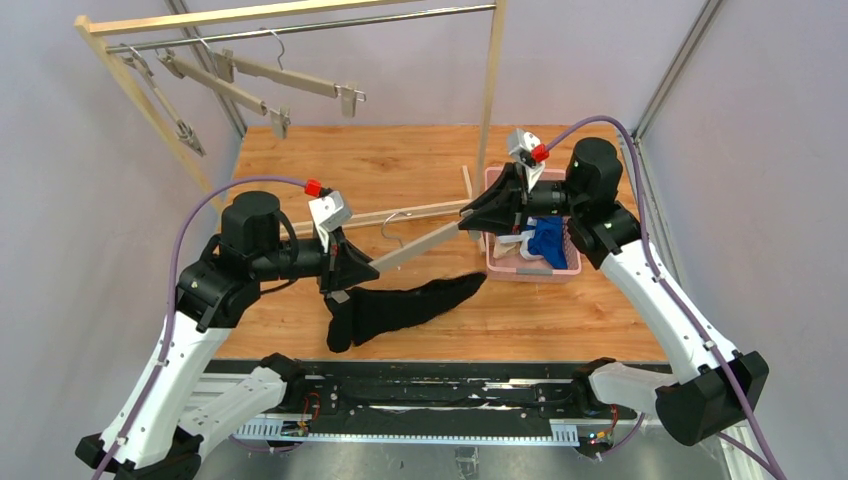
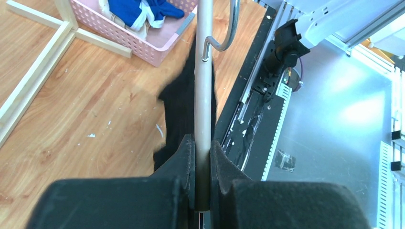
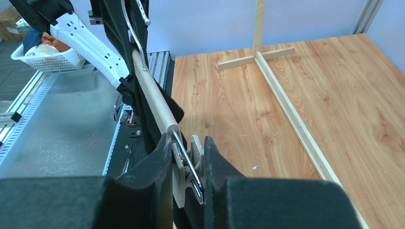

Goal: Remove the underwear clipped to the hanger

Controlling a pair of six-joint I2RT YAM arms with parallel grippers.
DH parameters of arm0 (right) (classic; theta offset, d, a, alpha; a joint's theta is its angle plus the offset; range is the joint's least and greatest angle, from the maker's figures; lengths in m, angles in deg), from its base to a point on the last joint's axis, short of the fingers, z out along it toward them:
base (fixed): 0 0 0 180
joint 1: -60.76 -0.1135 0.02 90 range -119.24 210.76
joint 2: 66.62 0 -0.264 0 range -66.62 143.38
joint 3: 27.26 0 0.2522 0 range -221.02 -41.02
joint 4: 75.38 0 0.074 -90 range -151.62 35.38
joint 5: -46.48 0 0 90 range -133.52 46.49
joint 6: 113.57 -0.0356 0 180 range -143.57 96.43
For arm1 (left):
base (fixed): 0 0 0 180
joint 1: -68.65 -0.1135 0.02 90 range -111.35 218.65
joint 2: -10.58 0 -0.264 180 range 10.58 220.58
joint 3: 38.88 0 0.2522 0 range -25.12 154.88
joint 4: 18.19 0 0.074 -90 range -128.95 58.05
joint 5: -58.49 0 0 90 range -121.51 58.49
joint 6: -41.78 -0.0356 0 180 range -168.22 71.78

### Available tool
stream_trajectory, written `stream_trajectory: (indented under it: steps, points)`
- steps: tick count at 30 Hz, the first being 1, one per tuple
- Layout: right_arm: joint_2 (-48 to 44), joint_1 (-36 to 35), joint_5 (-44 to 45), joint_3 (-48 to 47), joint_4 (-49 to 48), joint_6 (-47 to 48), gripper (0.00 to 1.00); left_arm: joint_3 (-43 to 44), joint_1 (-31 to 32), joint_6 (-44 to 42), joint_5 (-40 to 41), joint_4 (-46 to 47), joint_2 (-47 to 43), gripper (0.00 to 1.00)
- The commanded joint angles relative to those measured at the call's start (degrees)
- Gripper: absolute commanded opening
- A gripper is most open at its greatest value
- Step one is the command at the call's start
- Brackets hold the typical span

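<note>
Black underwear [image 1: 400,308], lower centre, hangs limp and light; left fingers [image 2: 184,157] and right fingers [image 3: 160,162] clamp the hanger [image 1: 420,245]; neither pinch cloth beside the clip [image 3: 197,145].

The black underwear [image 1: 400,310] hangs limp beneath the pale hanger [image 1: 415,250], whose bar slants down and to the left from the pink basket [image 1: 560,270]. The cloth trails just left of the basket. The bright blue underwear [image 1: 548,243] lies crumpled inside the basket, with a cream piece [image 1: 512,244] just beside it.
</note>
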Motion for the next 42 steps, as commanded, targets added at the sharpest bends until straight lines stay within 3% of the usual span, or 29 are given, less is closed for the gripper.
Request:
stream_trajectory:
  steps: [1, 3, 5, 8, 11, 12, 19, 22, 27, 30, 33, 42]
  points:
    - [0.19, 0.04, -0.65, 0.68, -3.8, -2.24, 0.04, 2.07, 0.19, 1.71, 0.69, 4.76, 0.28, 0.0]
    - [0.11, 0.48, 1.74, 0.64, -3.22, -2.3, 0.28, 2.35, 0.18, 1.89, 0.9, 5.11, 0.48, 0.0]
    - [-0.4, 1.26, 6.9, 0.98, -3.19, -3.54, 0.44, 2.71, 0.18, 2.18, 0.95, 5.63, 0.62, 0.0]
    - [-1.49, 3.96, 14.93, 3.23, -6.08, -7.88, 0.54, 3.3, 0.18, 2.32, 0.93, 6.03, 1.06, 0.0]
    - [-3.64, 7.25, 17.43, 8.0, -14.87, -16.45, 0.63, 3.84, 0.18, 2.4, 0.91, 6.71, 1.38, 0.0]
    - [-4.53, 8.03, 17.8, 9.7, -18.03, -18.69, 0.71, 3.87, 0.18, 2.57, 1.14, 7.1, 1.38, 0.0]
    - [-9.51, 8.68, 18.91, 18.43, -33.12, -30.11, 0.74, 2.58, 0.18, 7.15, 4.22, 14.26, 0.83, 0.0]
    - [-8.93, 8.6, 18.42, 22.71, -46.36, -40.24, 0.68, 0.01, 0.18, 12.18, 3.67, 22.8, 0.08, 0.0]
    - [-4.34, 8.1, 19.68, 27.73, -72.37, -56.19, 0.66, -6.61, 0.18, 23.64, 3.54, 40.93, -0.92, 0.0]
    - [-0.86, 6.93, 20.86, 27.56, -82.63, -61.79, 0.67, -9.21, 0.45, 29.51, 3.32, 49.49, 0.06, 0.0]
    - [1.53, 4.61, 22.41, 25.89, -85.19, -62.01, 0.73, -9.21, 2.6, 29.44, 5.12, 50.22, 1.67, 0.0]
    - [7.02, -1.93, 24.59, 18.33, -85.04, -57.99, 0.74, -8.91, 5.68, 30.78, 6.01, 55.03, 6.2, 0.0]
